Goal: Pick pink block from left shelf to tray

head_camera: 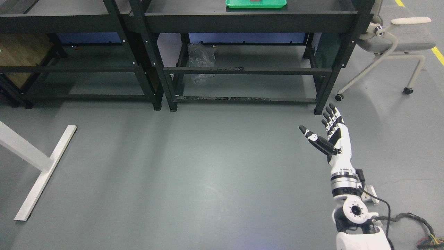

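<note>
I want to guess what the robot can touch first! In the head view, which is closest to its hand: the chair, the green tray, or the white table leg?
From the right hand:
1. Chair, up to the right.
2. Green tray, on the top shelf, far up left.
3. White table leg, far left on the floor.

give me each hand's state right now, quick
Right hand: open, fingers spread, holding nothing, raised over the floor.
Left hand: not in view.
</note>
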